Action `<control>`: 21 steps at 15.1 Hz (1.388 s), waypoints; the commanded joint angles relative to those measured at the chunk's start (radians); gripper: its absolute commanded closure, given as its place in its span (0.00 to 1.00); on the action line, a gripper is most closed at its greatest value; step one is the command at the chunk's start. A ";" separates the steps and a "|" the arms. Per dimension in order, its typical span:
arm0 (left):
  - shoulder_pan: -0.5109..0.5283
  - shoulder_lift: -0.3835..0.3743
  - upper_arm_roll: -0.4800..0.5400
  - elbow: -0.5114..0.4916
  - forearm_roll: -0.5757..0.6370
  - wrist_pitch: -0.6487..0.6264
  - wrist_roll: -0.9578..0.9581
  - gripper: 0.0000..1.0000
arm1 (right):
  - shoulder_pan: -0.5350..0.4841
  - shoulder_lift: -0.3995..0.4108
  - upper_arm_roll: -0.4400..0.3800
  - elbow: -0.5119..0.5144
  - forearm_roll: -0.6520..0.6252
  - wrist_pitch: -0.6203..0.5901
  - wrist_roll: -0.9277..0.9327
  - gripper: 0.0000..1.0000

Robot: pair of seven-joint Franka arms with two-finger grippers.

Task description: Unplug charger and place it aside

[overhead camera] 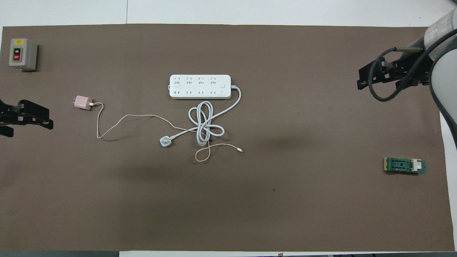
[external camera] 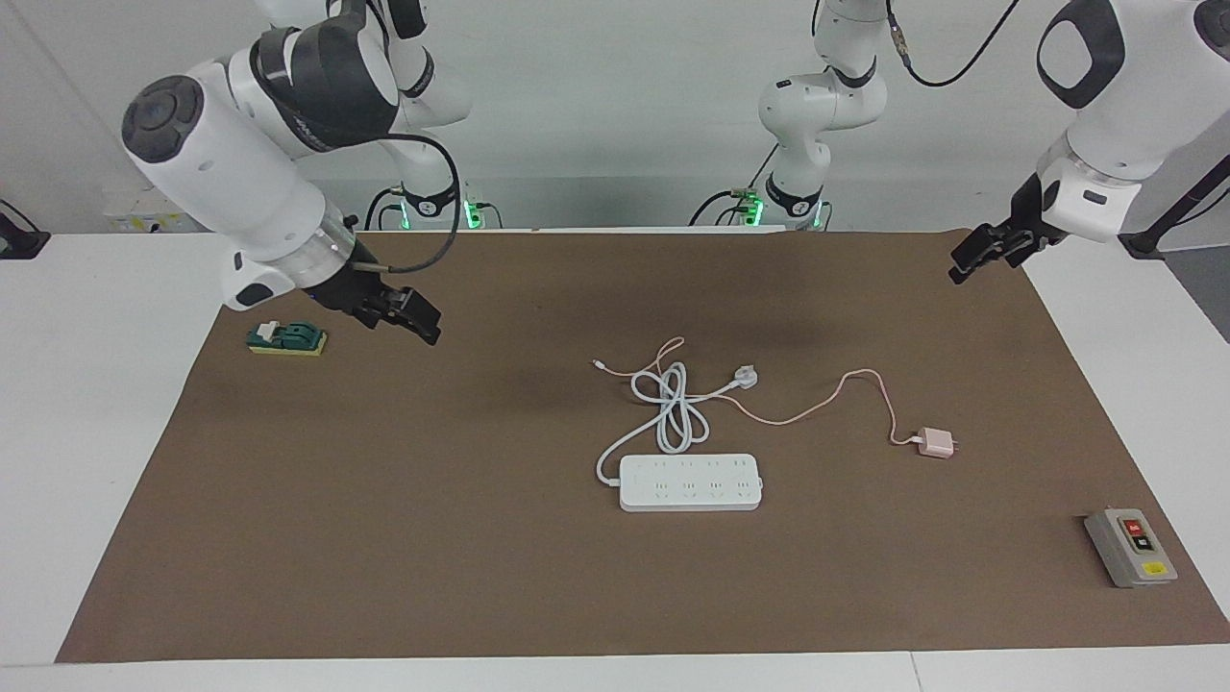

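Observation:
The pale pink charger lies flat on the brown mat, beside the white power strip toward the left arm's end and well apart from it. Its prongs are bare. Its thin pink cable trails back to the strip's coiled white cord. Nothing is plugged into the strip's sockets. My left gripper is open and empty, raised over the mat's edge at the left arm's end. My right gripper is open and empty, raised over the right arm's end.
The strip's white three-pin plug lies nearer to the robots than the strip. A grey on/off switch box sits at the left arm's end, farther from the robots than the charger. A small green block lies under the right arm.

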 commanded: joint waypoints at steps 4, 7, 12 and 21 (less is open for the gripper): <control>-0.035 -0.039 0.011 -0.058 0.009 0.086 0.045 0.00 | -0.078 -0.179 0.022 -0.204 -0.106 -0.055 -0.108 0.00; -0.036 -0.031 0.013 -0.043 0.011 0.097 0.042 0.00 | -0.149 -0.269 0.093 -0.344 -0.137 0.018 -0.107 0.00; -0.026 -0.022 0.019 -0.023 0.014 0.135 0.048 0.00 | -0.201 -0.278 0.162 -0.369 -0.148 0.078 -0.023 0.00; -0.027 -0.023 0.020 -0.024 0.029 0.164 0.048 0.00 | -0.184 -0.274 0.171 -0.318 -0.141 0.094 0.053 0.00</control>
